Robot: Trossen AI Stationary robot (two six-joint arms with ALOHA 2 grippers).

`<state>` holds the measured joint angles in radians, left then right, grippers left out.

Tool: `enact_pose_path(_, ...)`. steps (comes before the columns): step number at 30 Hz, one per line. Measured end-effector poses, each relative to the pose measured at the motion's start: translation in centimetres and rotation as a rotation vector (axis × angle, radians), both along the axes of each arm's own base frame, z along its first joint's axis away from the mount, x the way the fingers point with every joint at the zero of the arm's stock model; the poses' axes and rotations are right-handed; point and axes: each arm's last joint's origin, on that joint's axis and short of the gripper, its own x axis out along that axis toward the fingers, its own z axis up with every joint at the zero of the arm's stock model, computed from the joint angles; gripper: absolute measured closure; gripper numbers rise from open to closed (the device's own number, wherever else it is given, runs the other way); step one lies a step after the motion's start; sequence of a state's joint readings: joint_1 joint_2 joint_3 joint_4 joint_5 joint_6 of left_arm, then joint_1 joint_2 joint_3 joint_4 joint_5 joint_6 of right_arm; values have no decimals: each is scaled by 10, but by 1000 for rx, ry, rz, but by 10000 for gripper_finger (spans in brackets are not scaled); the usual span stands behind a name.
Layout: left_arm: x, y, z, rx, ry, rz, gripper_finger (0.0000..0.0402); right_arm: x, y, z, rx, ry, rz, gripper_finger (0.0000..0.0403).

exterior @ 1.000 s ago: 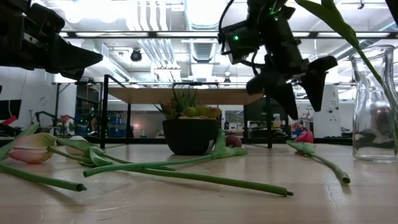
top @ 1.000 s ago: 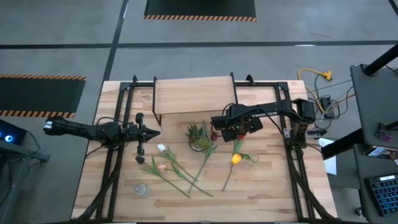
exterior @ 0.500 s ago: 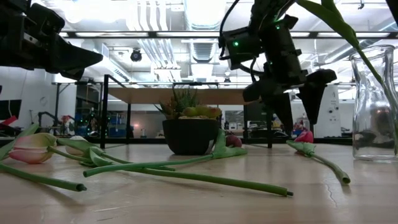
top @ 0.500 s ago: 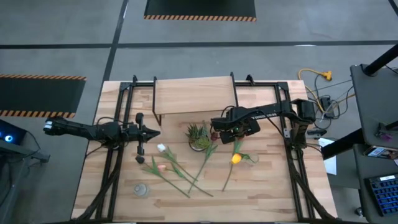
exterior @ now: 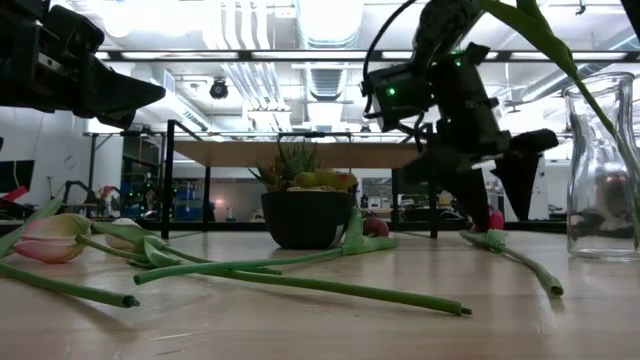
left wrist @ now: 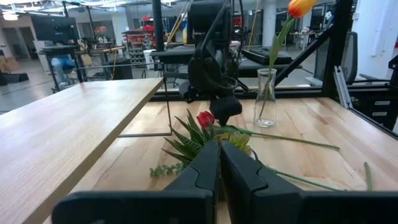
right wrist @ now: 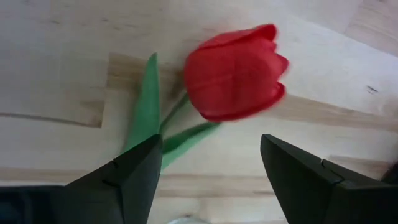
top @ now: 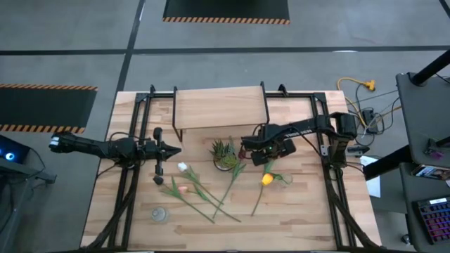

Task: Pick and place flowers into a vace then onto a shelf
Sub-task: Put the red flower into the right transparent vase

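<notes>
My right gripper (top: 266, 158) is open and points down over the red tulip's head (right wrist: 233, 71). In the low view its fingers (exterior: 500, 215) stand on either side of that head (exterior: 492, 218), close above the table. The red tulip lies flat, its stem (left wrist: 280, 138) running toward the near edge. A glass vase (exterior: 600, 170) (left wrist: 265, 99) stands just right of it and holds the yellow tulip (top: 267, 179). White (top: 183, 167), pink (top: 183, 188) and maroon (exterior: 375, 225) tulips lie left of it. My left gripper (left wrist: 219, 149) is shut and waits at the table's left (top: 176, 149).
A small spiky potted plant (top: 223, 156) stands just left of my right gripper. The light-wood shelf (top: 219, 109) on black legs is at the far side. A small round clear object (top: 160, 214) sits near the left near corner. Long stems (top: 211, 204) cross the middle.
My right gripper has come down toward the red tulip and moved slightly toward the table's right. Its fingers now stand on either side of the tulip's head, low over the table.
</notes>
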<state>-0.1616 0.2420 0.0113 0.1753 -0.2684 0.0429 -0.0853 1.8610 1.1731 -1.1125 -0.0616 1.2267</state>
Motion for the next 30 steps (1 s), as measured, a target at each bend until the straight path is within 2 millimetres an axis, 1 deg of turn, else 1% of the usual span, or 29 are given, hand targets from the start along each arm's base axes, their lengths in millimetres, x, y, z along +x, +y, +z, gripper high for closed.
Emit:
enact_pose_path(5,0,0,0,0,0,0,402,1,0,-7,15,-47,2,142)
enact_pose_path(12,0,0,0,0,0,0,402,2,0,-8,17,-59,-1,145)
enact_pose_path(17,0,0,0,0,-1,0,402,2,1,-13,21,-85,-12,150)
enact_pose_path(24,0,0,0,0,0,0,402,-2,2,-20,61,-99,-16,180)
enact_pose_path(30,0,0,0,0,-1,0,402,1,1,-18,66,-113,10,227)
